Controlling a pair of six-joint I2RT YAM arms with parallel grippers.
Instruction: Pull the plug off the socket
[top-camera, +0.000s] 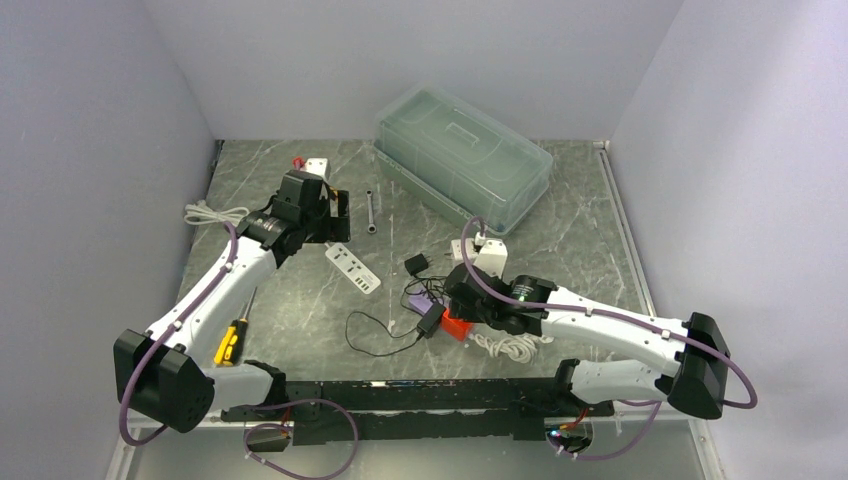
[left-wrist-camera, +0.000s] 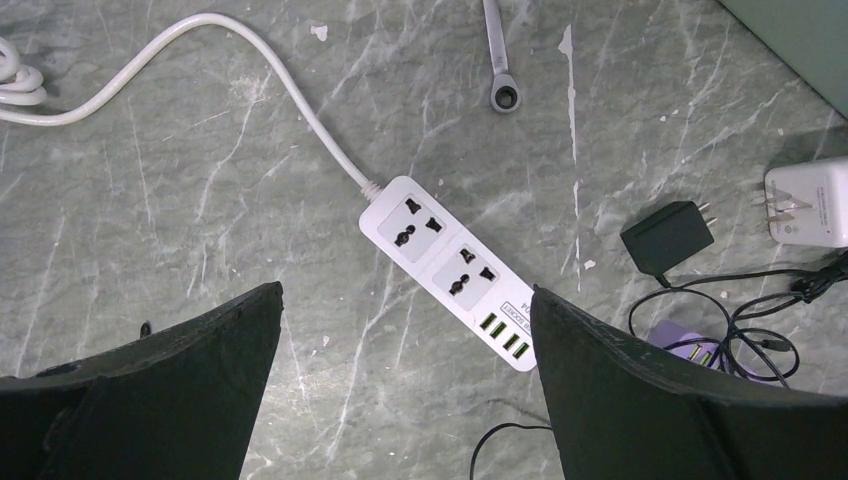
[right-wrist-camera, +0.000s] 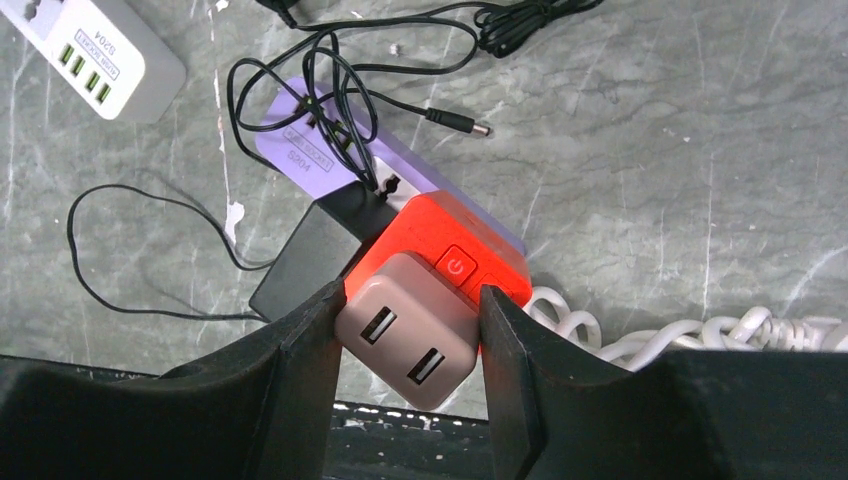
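A purple power strip (right-wrist-camera: 300, 140) with a red switch end (right-wrist-camera: 440, 250) lies on the marble table; it also shows in the top view (top-camera: 456, 327). A pinkish-white two-port USB charger plug (right-wrist-camera: 408, 335) sits against the red end, its prongs hidden. My right gripper (right-wrist-camera: 412, 300) is shut on this plug, one finger on each side; it also shows in the top view (top-camera: 455, 300). My left gripper (left-wrist-camera: 405, 292) is open and empty, hovering above a white power strip (left-wrist-camera: 450, 265) with nothing plugged in; the top view shows it at the left (top-camera: 335, 215).
A black adapter (right-wrist-camera: 310, 260) with thin tangled cable lies beside the red end. A coiled white cable (right-wrist-camera: 640, 340) is at its right. A loose black adapter (left-wrist-camera: 667, 235), a white adapter (left-wrist-camera: 810, 200), a wrench (left-wrist-camera: 500, 60), a clear lidded bin (top-camera: 462, 155) and a screwdriver (top-camera: 232, 340) are around.
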